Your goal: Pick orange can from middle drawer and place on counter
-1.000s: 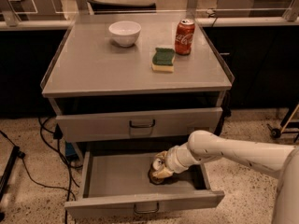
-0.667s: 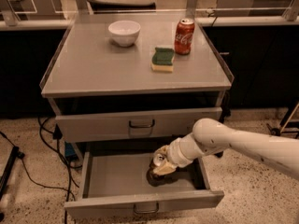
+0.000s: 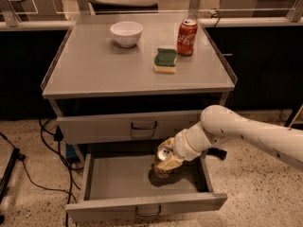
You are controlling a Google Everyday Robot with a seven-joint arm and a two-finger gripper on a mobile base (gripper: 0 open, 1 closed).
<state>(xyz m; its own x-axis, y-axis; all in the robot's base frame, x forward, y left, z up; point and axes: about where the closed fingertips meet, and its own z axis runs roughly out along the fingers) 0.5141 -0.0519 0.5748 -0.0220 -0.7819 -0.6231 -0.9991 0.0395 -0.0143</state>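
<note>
The middle drawer (image 3: 142,204) is pulled open at the bottom of the cabinet. The orange can (image 3: 162,167), tan with a silver top, is upright over the right half of the drawer floor, a dark shadow beneath it. My gripper (image 3: 167,157) reaches in from the right and is shut on the orange can's upper part, holding it a little above the drawer floor. The white arm runs off to the right. The counter (image 3: 99,67) is the grey top above.
On the counter stand a white bowl (image 3: 126,33), a green-and-yellow sponge (image 3: 165,60) and a red Coca-Cola can (image 3: 187,37). The upper drawer (image 3: 109,126) is shut, directly above the can. Black cables (image 3: 42,174) lie on the floor at left.
The gripper has risen slightly with the orange can, which now sits higher above the drawer floor. The arm's elbow has lifted and shifted to the right.
</note>
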